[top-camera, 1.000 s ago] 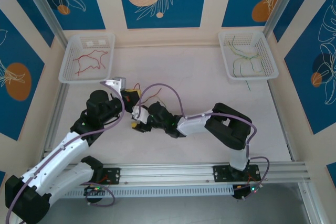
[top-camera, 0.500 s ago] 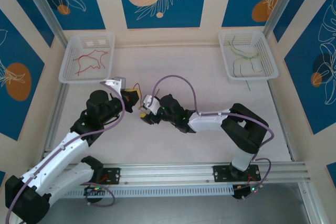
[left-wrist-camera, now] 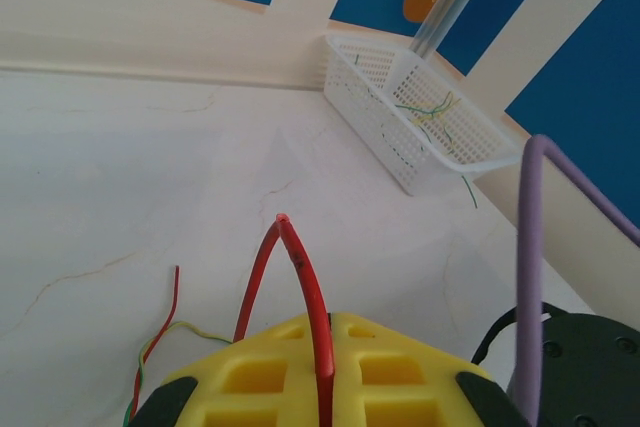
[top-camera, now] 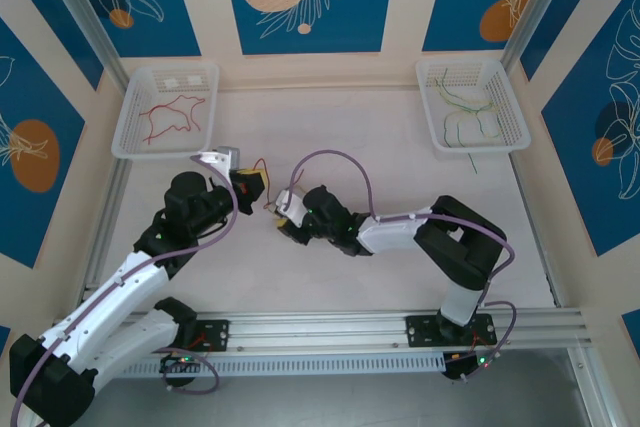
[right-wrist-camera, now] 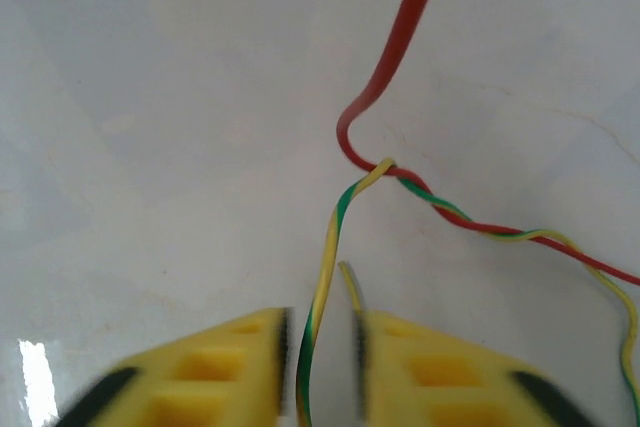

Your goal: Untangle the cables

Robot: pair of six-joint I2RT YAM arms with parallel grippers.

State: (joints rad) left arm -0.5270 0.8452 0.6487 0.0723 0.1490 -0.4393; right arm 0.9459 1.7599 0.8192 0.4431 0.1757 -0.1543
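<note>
The right gripper [right-wrist-camera: 320, 357] stands narrowly parted, with a yellow-green cable [right-wrist-camera: 325, 257] running up through the gap. Just beyond the fingertips this cable twists around a red cable [right-wrist-camera: 400, 37]. The left gripper [left-wrist-camera: 325, 372] is clamped on the red cable, which arches up ahead of its pads.

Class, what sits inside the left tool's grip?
A red cable loops up from between the yellow fingers of the left tool. Its clamped stretch is hidden by them.
</note>
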